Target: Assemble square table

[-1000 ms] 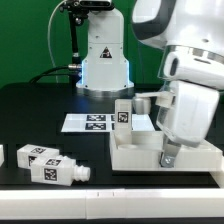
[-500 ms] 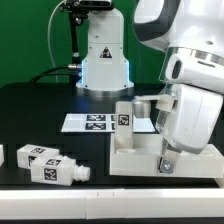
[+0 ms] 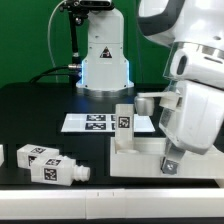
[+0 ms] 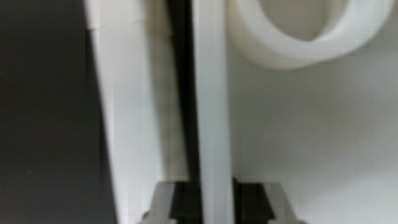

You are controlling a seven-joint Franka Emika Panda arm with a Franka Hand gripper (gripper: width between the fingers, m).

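Now the end effector (image 3: pixel 170 164) is seen moved slightly toward the exterior camera and closed on the raised rim of the white plastic square slab (image 3: pixel 135 158). The slab has slid toward the exterior camera on the black counter (image 3: pixel 40 110), at the exterior view's right, with one tagged chunky white leg (image 3: pixel 124 117) upright at its far corner; repositioning is judged under way

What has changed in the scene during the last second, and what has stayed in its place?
The gripper, shut on the rim of the square tabletop, pulled it slightly toward the exterior camera, and the arm leaned a little toward the exterior view's right. Nothing was released. The upright leg moved with the tabletop; the lying legs and the marker board stayed put.
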